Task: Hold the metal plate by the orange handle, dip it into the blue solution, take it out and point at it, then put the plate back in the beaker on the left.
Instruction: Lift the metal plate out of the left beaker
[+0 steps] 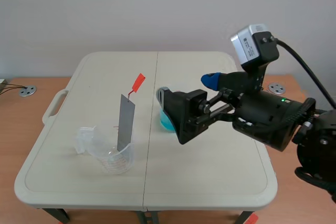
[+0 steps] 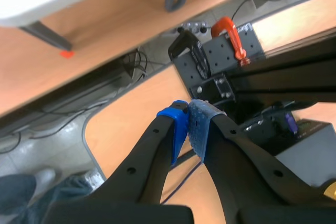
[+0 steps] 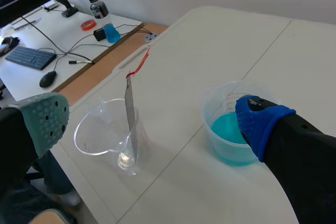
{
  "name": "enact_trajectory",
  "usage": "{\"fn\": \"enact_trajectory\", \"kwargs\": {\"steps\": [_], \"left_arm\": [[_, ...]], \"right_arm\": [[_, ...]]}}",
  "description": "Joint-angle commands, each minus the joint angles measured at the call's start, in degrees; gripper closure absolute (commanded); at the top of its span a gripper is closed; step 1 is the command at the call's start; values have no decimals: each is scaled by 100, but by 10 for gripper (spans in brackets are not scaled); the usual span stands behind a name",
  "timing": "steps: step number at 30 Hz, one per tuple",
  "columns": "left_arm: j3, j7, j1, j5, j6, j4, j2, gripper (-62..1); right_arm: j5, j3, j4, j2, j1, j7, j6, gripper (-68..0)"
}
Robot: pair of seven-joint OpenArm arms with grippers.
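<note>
A grey metal plate (image 1: 126, 123) stands tilted in a clear beaker (image 1: 114, 158) on the table's left half, its orange handle (image 1: 138, 82) sticking up. A beaker of blue solution (image 1: 166, 120) sits near the middle, partly hidden behind my right gripper (image 1: 188, 88), which hangs open above it. In the right wrist view the plate (image 3: 129, 121), the handle (image 3: 140, 62) and the clear beaker (image 3: 105, 137) lie ahead between the spread fingers, and the blue beaker (image 3: 227, 129) is by the blue-padded finger (image 3: 260, 121). My left gripper (image 2: 188, 125) is shut on nothing, off the table.
A fold seam (image 1: 149, 129) runs down the white table. Past its left edge stands a desk with a keyboard (image 3: 30, 57), a mouse and a bottle. The left wrist view looks at the floor, a black frame with an orange clamp (image 2: 231, 34) and a table leg.
</note>
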Motion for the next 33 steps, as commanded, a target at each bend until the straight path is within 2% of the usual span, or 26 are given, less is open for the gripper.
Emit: {"fn": "enact_trajectory", "kwargs": {"steps": [1, 18, 27, 33], "left_arm": [[7, -39, 18, -76, -35, -105, 13, -17], [13, -42, 18, -210, -48, -2063, 31, -16], [17, -44, 18, -208, -57, -2833, 31, -16], [17, -42, 18, -208, -57, -2911, 31, -16]], "right_arm": [[87, -81, -66, -55, 236, 87, 7, -663], [411, -798, -1510, -811, 1556, -76, 7, -663], [503, -1051, -1648, -1051, 1759, -122, 2, -663], [514, -1060, -1655, -1191, 1759, -260, -20, -663]]}}
